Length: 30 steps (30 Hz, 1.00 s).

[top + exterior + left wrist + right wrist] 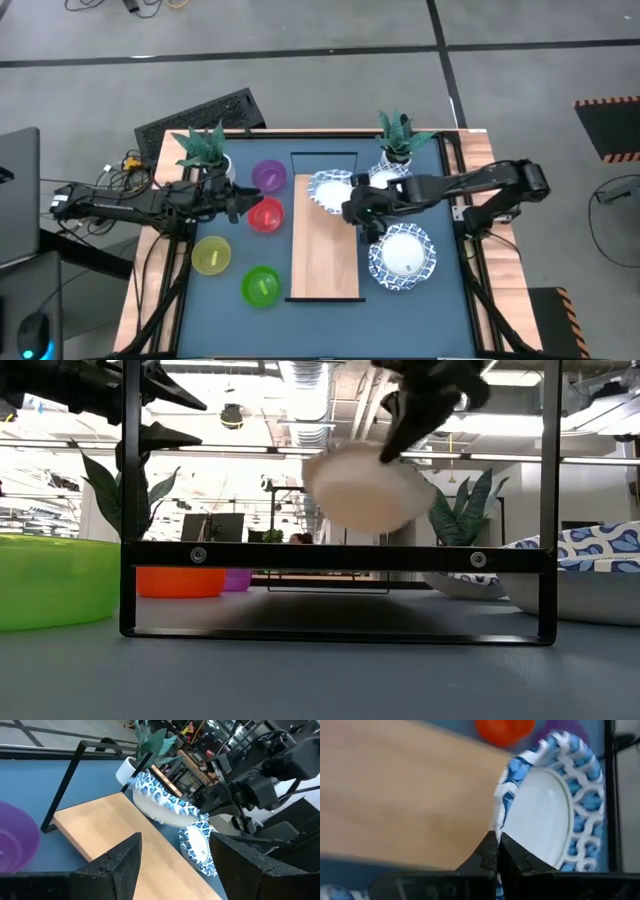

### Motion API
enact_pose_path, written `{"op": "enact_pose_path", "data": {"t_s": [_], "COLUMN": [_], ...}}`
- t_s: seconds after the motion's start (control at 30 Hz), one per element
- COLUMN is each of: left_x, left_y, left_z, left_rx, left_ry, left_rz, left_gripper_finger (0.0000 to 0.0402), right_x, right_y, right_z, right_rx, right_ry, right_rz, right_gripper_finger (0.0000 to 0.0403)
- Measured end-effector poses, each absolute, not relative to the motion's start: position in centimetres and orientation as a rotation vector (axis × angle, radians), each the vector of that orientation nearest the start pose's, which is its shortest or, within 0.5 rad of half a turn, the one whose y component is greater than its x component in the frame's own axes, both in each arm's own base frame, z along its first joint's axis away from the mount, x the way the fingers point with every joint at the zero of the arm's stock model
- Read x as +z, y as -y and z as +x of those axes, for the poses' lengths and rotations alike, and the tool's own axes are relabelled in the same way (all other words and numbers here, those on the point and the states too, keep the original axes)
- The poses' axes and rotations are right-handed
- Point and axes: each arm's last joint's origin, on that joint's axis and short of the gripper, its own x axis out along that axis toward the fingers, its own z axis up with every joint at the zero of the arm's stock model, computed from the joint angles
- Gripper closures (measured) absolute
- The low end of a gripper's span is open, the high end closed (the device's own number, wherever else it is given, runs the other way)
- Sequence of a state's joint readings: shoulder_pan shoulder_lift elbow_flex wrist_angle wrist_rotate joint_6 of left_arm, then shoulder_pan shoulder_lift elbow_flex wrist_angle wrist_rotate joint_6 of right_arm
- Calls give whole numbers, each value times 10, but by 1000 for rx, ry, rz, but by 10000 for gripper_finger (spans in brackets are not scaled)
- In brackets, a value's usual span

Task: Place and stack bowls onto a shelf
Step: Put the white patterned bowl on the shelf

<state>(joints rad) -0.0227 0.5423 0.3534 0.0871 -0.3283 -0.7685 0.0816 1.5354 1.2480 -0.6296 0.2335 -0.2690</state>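
My right gripper [356, 208] is shut on a white bowl with a blue-patterned rim [330, 190], above the far end of the light-wood shelf [325, 250]. The bowl also shows in the low view [365, 485]. A second patterned white bowl [403, 255] rests on the blue table to the right of the shelf. Purple [268, 177], red [265, 215], yellow [211, 255] and green [261, 286] bowls stand on the table to the left of the shelf. My left gripper [243, 207] is open and empty, just left of the red bowl; it also shows in its wrist view [175, 847]. My right gripper [497, 837] pinches the patterned bowl's rim [501, 815] between its two shut fingers, on the bowl's right side. The fingers come from the table's right, slanting down. The bowl is lifted clear of the shelf and tilted, its hollow toward the gripper.
A thin black metal frame [323, 155] stands around the shelf; its bar crosses the low view [340, 555]. Two white plant pots stand at the table's far side, one at the left [212, 160] and one at the right [398, 155].
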Motion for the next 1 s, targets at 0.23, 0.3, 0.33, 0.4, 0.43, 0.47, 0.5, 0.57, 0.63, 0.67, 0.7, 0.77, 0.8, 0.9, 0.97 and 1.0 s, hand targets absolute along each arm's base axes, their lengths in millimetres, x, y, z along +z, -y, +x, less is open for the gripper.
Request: {"op": "enact_pose_path", "data": {"t_s": [0.23,0.3,0.33,0.4,0.43,0.47,0.5,0.57,0.63,0.67,0.7,0.77,0.8,0.9,0.97,1.0], "left_x": [239,237,236,235,234,234,233,233,231,230,231,229,228,227,227,228], "left_y": [-6,-6,-6,-6,-6,-6,-6,-6,-6,-6,-6,-6,-6,-6,-6,-6], "left_z": [143,144,144,147,147,147,148,150,150,151,152,153,154,155,156,156], "left_rx": [349,358,363,368,372,375,378,380,387,390,389,394,395,399,383,376], "left_ry": [-14,-20,-28,-32,-35,-42,-44,-39,-56,-59,-55,-71,-72,-84,-77,-81], "left_rz": [-744,-763,-771,-779,-780,-780,-780,-788,-786,-786,-787,-784,-785,-792,-797,-798], "left_gripper_finger": [184,184,184,184,184,184,184,184,184,184,184,184,184,184,184,184], "right_x": [255,243,241,233,229,227,225,220,219,218,214,213,212,211,210,211], "right_y": [-18,-18,-18,-18,-17,-17,-16,-16,-16,-16,-16,-16,-16,-16,-16,-16], "right_z": [347,350,352,353,355,356,356,358,360,359,360,363,363,367,366,366], "right_rx": [18,24,23,10,-6,-20,-24,-34,-38,-33,-31,-36,-33,-39,-39,-44], "right_ry": [-907,-957,-954,-997,-1011,-1013,-1029,-1046,-1038,-1048,-1063,-1042,-1049,-1033,-1037,-1034], "right_rz": [-485,-492,-492,-510,-520,-525,-532,-543,-538,-539,-543,-537,-538,-536,-530,-523], "right_gripper_finger": [380,380,380,380,380,380,380,374,367,365,365,365,365,363,355,348]}}
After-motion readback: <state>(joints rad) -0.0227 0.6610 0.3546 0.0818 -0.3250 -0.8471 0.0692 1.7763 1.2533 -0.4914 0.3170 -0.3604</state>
